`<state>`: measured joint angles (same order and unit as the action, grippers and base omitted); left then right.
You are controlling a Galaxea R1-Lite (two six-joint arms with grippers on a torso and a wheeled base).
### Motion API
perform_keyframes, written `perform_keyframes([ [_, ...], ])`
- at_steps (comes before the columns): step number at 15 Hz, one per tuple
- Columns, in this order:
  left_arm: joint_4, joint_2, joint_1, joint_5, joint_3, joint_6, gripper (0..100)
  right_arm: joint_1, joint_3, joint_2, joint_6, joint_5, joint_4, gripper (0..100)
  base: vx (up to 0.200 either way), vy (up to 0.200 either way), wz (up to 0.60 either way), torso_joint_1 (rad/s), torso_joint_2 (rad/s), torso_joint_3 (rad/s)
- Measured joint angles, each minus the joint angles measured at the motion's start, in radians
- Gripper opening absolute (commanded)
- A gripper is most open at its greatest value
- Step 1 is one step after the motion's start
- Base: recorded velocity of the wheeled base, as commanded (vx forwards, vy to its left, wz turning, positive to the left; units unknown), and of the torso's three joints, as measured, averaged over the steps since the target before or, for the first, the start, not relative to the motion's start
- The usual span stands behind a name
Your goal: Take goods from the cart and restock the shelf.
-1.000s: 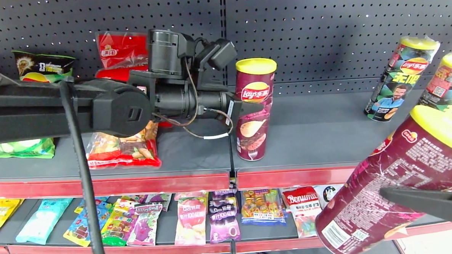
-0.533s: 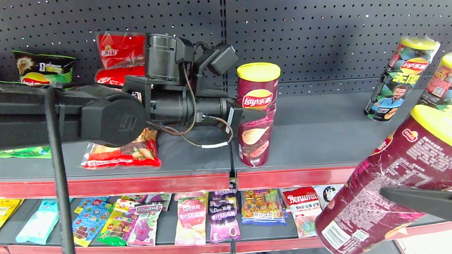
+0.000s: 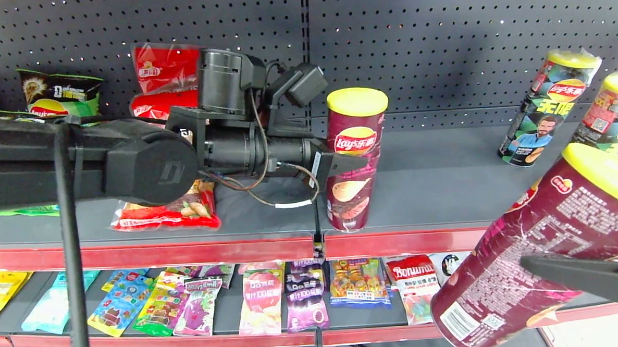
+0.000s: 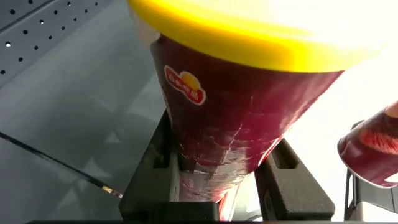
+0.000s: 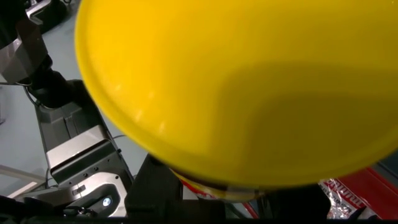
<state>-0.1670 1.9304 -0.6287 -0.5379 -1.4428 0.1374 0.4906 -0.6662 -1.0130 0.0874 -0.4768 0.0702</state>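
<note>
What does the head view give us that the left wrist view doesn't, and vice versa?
Head view adds: snack bags lying on the upper shelf, two more cans at its right rear, candy packets on the lower shelf. Left wrist view adds: both fingers on opposite sides of the maroon can, under its yellow lid. Both: the left gripper opening around that upright can, the right gripper holding a tilted second can.

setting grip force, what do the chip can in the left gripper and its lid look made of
Chip can: likely a cardboard tube under glossy printed film; fine wrinkles and sheen show on it. Lid: probably plastic, smooth yellow, slightly shiny, with a moulded rim.
</note>
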Motion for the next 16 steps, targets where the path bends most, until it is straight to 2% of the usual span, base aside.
perform_keyframes([
  [5,-0.001,-0.002,-0.001,0.022,0.012,0.003,100,-0.002,-0.009,-0.009,-0.001,0.008,0.007,0,0.0,0.0,0.0,0.0,0.0,0.0],
  [7,-0.003,-0.02,0.0,0.049,0.049,0.005,100,-0.02,-0.04,-0.032,0.0,0.009,0.01,0,0.0,0.0,0.0,0.0,0.0,0.0],
  [16,-0.004,-0.27,0.069,0.067,0.394,0.004,100,-0.136,-0.302,-0.287,0.088,0.022,0.004,0,0.0,0.0,0.0,0.0,0.0,0.0],
])
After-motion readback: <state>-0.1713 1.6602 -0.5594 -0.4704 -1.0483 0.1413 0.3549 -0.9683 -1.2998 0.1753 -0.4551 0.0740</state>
